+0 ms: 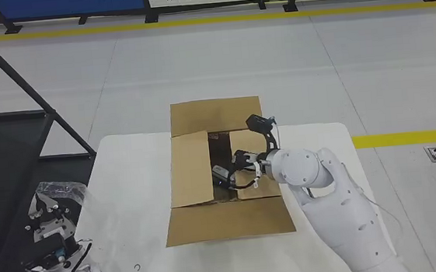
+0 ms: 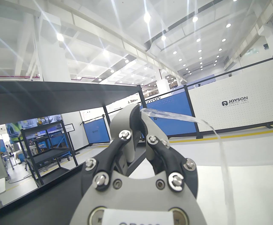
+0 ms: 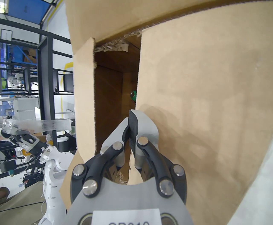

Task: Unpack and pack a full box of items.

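Nearest the robot, off the left edge of the table, the left gripper is clamped on a strip of clear tape. The tape arcs away from its tips and hangs free. Further out, the box sits mid-table with its near and far flaps laid flat. The right gripper is in the opening, shut on nothing over the edge of an inner flap.

The step in hand looks like opening the box for unpacking. To do it well, the right arm should swing the flap about its crease, up and out toward its own side. A straight pull could drag the light box across the table or tear the card. The fingers have no grip on the flap, so a slow arc is wise. The tape is best dropped clear of the box before the left arm comes in to help.

The right wrist view adds detail the top view lacks. The flap's edge runs beneath the shut fingers, and beyond it a dark gap leads down into the box. Deep in that gap is a small green item, too small to identify. The top view gives the layout instead: where the box sits, how far apart the arms are, and the far flap lying flat.
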`<move>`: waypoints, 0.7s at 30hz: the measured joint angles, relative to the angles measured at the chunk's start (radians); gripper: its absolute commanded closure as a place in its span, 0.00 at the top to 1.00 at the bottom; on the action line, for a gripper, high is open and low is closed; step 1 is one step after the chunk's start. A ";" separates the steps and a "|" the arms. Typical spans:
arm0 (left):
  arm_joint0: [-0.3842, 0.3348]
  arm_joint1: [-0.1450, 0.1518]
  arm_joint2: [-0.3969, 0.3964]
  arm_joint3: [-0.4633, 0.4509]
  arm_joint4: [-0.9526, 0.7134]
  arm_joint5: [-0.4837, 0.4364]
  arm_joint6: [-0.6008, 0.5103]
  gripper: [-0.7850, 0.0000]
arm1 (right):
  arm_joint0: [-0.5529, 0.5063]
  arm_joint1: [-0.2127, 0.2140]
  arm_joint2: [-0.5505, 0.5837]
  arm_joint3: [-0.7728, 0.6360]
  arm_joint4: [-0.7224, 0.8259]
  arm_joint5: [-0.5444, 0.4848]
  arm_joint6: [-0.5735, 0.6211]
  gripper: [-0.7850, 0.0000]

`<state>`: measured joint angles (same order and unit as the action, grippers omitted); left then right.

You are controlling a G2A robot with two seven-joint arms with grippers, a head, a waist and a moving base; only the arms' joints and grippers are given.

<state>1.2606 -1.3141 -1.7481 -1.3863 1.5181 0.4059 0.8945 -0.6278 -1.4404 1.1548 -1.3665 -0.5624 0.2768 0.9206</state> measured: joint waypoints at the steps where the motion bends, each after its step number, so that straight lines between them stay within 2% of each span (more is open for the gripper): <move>1: -0.001 0.000 0.001 0.000 0.002 -0.001 -0.001 0.00 | -0.019 0.004 0.015 -0.027 0.007 -0.018 -0.002 0.00; 5: -0.008 -0.002 0.009 0.000 0.010 -0.005 -0.005 0.00 | -0.143 0.032 0.110 -0.185 0.011 -0.072 0.022 0.00; 9: -0.021 -0.003 0.026 0.000 0.025 -0.014 -0.011 0.00 | -0.326 0.064 0.227 -0.396 -0.010 -0.116 0.070 0.00; 15: -0.038 -0.006 0.057 0.000 0.056 -0.026 -0.010 0.00 | -0.608 0.093 0.405 -0.641 -0.016 -0.112 0.061 0.00; 21: -0.049 -0.008 0.076 -0.002 0.075 -0.024 -0.013 0.00 | -0.817 0.106 0.525 -0.711 0.045 -0.135 0.042 0.00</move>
<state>1.2118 -1.3223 -1.6726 -1.3887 1.5935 0.3820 0.8812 -1.4445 -1.3344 1.6796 -2.0771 -0.5177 0.1420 0.9624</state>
